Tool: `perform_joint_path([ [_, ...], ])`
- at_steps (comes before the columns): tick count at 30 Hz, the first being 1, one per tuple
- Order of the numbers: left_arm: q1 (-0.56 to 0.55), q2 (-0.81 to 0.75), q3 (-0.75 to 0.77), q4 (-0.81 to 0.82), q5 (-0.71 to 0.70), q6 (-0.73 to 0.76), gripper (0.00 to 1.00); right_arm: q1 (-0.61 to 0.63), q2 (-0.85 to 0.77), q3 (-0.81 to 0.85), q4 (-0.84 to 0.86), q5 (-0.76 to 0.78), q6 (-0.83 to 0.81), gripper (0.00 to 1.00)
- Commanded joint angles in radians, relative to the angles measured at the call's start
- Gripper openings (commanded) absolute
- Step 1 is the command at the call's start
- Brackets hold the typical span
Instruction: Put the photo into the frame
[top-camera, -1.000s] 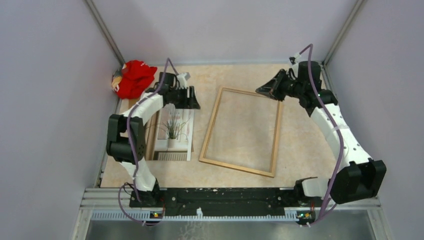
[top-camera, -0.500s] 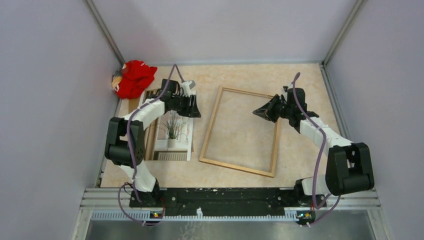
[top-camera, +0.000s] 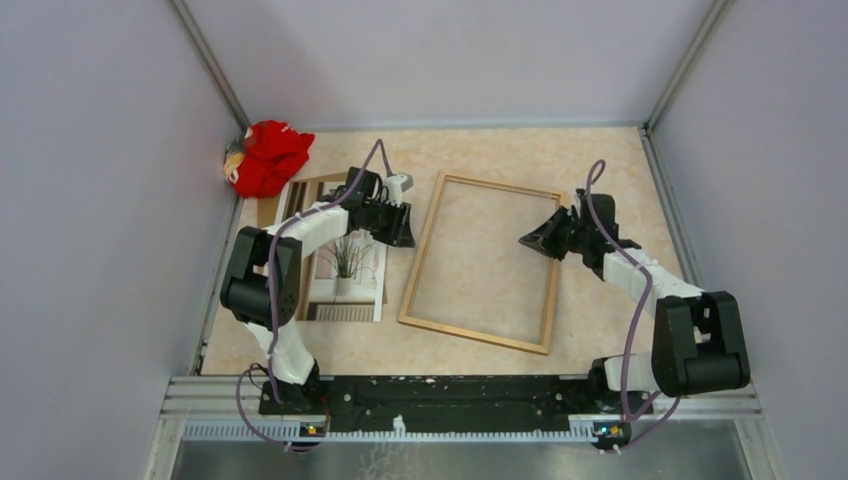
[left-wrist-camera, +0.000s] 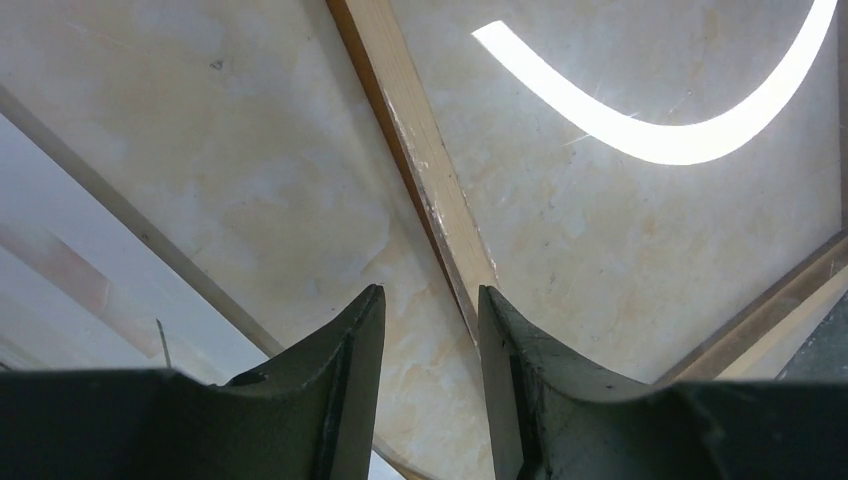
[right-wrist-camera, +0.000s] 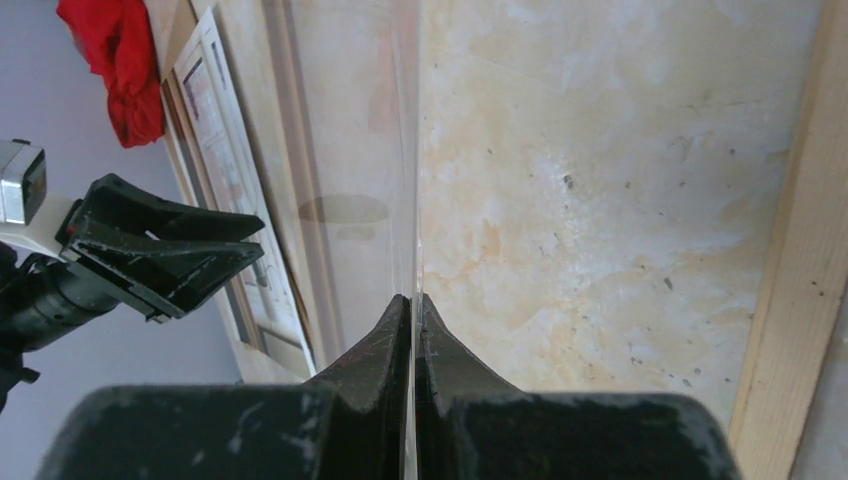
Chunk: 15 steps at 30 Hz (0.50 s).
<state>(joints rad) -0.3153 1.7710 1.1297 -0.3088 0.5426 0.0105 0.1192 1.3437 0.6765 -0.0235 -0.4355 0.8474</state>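
While the photo (top-camera: 345, 262) lies face up on the table (top-camera: 610, 160) on the left, on top of a brown board (top-camera: 268, 210), the frame (top-camera: 476, 335) lies flat just beside it to the right, with bare tabletop showing inside its four rails. The photo is outside the frame, its right edge close to the frame's left rail without touching it.

The left gripper (top-camera: 398, 228) hangs low over the gap between photo and frame, near the middle of the left rail. Its jaws stand partly apart with nothing between them, and in the wrist view one fingertip overlaps that rail.

The right gripper (right-wrist-camera: 413, 297) is over the inside of the frame, near the right rail. Its fingers are pressed together on the thin edge of a clear sheet (right-wrist-camera: 350, 150), which runs straight away from the tips and casts a hazy sheen over the table to its left.

A red cloth (top-camera: 268, 157) sits bunched in the far left corner.
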Motion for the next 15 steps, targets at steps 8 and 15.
perform_joint_path([
  [8,-0.004,0.021,0.003,0.038,-0.024,0.025,0.45,-0.036,-0.021,-0.013,0.027,0.067,-0.107,0.0],
  [15,-0.006,0.029,0.014,0.031,-0.033,0.034,0.45,-0.052,0.004,-0.008,0.033,0.055,-0.114,0.0],
])
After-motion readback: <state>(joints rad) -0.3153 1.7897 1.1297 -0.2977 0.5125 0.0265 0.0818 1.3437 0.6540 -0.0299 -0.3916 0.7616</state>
